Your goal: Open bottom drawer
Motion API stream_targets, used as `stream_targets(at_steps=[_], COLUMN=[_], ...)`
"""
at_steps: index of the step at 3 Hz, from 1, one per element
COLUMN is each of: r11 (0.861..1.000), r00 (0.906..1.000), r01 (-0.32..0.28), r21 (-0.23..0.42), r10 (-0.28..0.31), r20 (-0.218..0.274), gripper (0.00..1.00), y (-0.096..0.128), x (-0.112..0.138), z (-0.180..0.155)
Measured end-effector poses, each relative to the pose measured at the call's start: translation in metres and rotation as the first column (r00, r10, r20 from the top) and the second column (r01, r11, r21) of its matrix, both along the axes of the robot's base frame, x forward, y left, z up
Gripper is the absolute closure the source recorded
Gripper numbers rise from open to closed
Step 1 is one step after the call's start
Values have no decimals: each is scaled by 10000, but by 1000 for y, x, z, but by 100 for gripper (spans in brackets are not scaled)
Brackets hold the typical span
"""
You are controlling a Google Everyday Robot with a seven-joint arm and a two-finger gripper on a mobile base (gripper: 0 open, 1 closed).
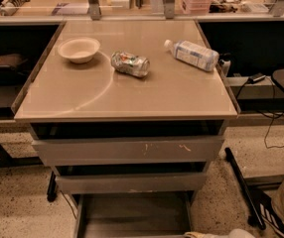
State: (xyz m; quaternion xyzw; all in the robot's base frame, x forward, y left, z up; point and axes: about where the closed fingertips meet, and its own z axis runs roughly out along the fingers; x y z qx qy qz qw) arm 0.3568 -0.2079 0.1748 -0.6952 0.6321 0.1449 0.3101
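The bottom drawer (132,214) of the grey cabinet stands pulled out toward me. Its flat grey inside shows between two side rails, and its front panel is cut off by the frame's lower edge. Above it are the mid-height grey front (130,182) and the tallest grey front (132,150) with white scratch marks, both slightly out. My gripper (216,233) shows only as a pale shape at the bottom edge, just right of the open drawer's front right corner.
On the beige tabletop (82,100) are a white bowl (78,49), a crushed can (130,64) and a plastic bottle (191,54) lying on its side. A black stand leg (244,187) and cables lie on the floor to the right. A person's shoe (276,219) is at the lower right.
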Motion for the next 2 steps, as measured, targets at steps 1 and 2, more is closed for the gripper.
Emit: stream_targets(at_steps=[1, 2], r11=[10000, 10000], r00=[10000, 10000], r01=[-1, -1], r21=[1, 1], r10=[1, 1], r20=[-1, -1], gripper=[0, 0], y=[0, 0], x=[0, 0], z=[0, 0])
